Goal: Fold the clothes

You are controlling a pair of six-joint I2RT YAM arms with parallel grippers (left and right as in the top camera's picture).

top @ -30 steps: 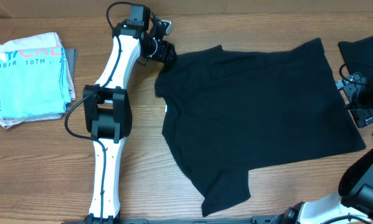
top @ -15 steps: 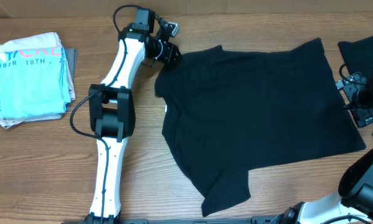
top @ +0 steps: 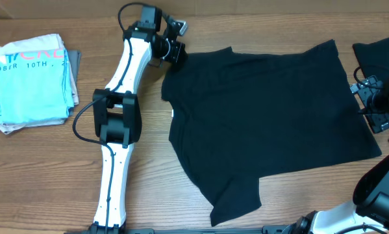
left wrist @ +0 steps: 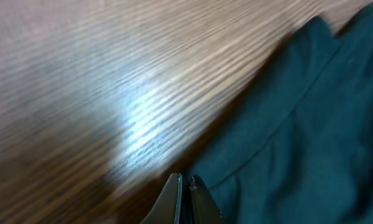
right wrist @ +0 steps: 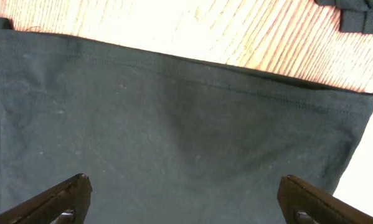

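Note:
A large plain black T-shirt (top: 265,117) lies spread flat on the wooden table, its sleeves toward the left. My left gripper (top: 176,53) sits at the far left sleeve corner. In the left wrist view the gripper (left wrist: 185,182) has its jaws pressed together right at the edge of the dark fabric (left wrist: 298,137). My right gripper (top: 366,97) hovers at the shirt's right hem. In the right wrist view this gripper (right wrist: 189,199) stands wide open above the cloth (right wrist: 174,124), with nothing between its fingers.
A folded light-blue printed T-shirt (top: 32,78) rests on a stack at the far left. More black clothes (top: 379,52) lie bunched at the back right, also seen as black clothes (right wrist: 354,12) past the hem. Bare wood (top: 51,175) surrounds the left arm.
My left gripper has closed its jaws at the sleeve corner after shifting slightly up and to the right. The right arm and the shirt's body have not moved.

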